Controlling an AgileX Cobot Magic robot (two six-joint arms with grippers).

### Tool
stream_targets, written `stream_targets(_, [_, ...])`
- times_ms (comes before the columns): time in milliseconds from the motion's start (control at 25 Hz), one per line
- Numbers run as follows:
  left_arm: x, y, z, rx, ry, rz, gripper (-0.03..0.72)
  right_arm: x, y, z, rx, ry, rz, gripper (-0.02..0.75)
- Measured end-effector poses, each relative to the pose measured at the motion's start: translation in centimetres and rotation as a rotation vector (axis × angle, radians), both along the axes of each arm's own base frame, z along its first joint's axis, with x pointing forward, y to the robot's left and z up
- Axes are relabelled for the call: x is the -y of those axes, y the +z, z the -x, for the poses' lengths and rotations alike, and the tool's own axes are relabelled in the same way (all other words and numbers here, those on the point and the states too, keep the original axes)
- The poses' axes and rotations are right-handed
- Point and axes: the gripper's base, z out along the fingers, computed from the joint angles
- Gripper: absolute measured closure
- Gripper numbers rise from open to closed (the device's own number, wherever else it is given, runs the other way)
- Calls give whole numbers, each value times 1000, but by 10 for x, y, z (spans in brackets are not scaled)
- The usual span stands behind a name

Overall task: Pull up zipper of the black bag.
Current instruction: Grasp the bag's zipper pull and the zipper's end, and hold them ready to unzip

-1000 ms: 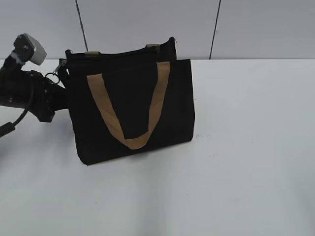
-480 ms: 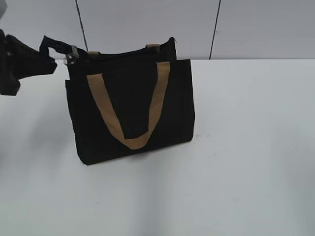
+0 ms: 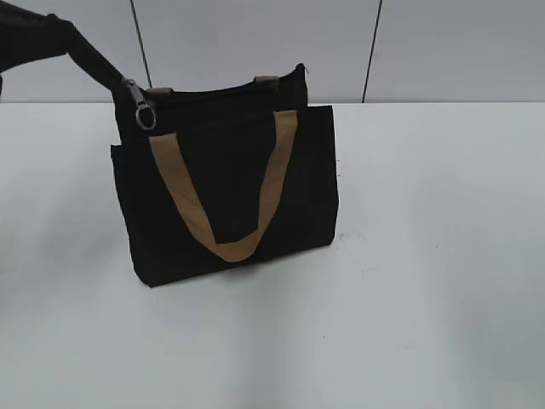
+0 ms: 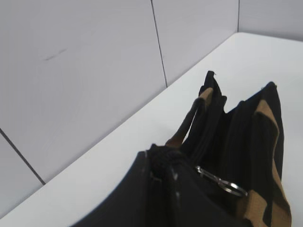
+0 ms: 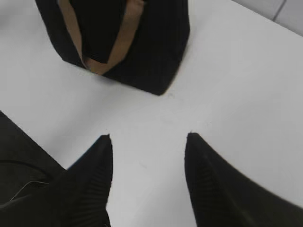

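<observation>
- One black bag [image 3: 226, 192] stands upright on the white table [image 3: 426, 256], left of the middle in the exterior view and close to the grey panelled wall [image 3: 255, 43] behind it.
- Two tan handles show in the exterior view: one front handle [image 3: 223, 192] hangs down the front panel in a U shape, and only the two stubs of the rear handle [image 3: 264, 80] peek above the top edge.
- One zipper [image 3: 213, 92] runs along the bag's top edge; at its left end a black strip of the zip rises slantwise up and to the left, away from the bag's corner.
- One silvery pull tab with a ring [image 3: 141, 109] dangles from that raised strip, just above the bag's upper-left corner.
- The left gripper [image 3: 30, 38] is a dark shape at the upper-left edge of the exterior view, joined to the raised strip. Its fingers are out of sight there and only faintly seen against the black in the left wrist view, but it is shut on the raised strip.
- The left wrist view looks along the bag's top from that end: the ring [image 4: 226, 185] hangs beside black fabric, with the tan straps beyond.
- The right gripper [image 5: 149, 142] hovers above bare table with its two fingers [image 5: 94, 165] spread wide and nothing between them.
- In the right wrist view the bag [image 5: 156, 47] lies beyond the fingertips, well apart from them.
</observation>
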Motion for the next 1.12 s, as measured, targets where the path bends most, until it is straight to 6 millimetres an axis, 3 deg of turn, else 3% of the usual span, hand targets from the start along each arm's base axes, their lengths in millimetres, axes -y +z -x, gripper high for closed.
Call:
stream_targets(200, [1, 7, -1, -1, 38, 130, 659, -12, 11, -48, -15, 125, -51, 349])
stream_targets(480, [1, 7, -1, -7, 49, 159, 659, -28, 31, -97, 122, 325, -113, 349])
stream_targets(640, [1, 7, -1, -7, 49, 159, 659, -38, 35, -120, 168, 391, -244, 370])
stream_targets(800, [1, 8, -1, -7, 49, 160, 659, -58, 27, -132, 180, 459, -205, 387])
stream_targets(1120, [1, 8, -1, -7, 49, 162, 659, -130, 5, -138, 264, 492, -46, 389])
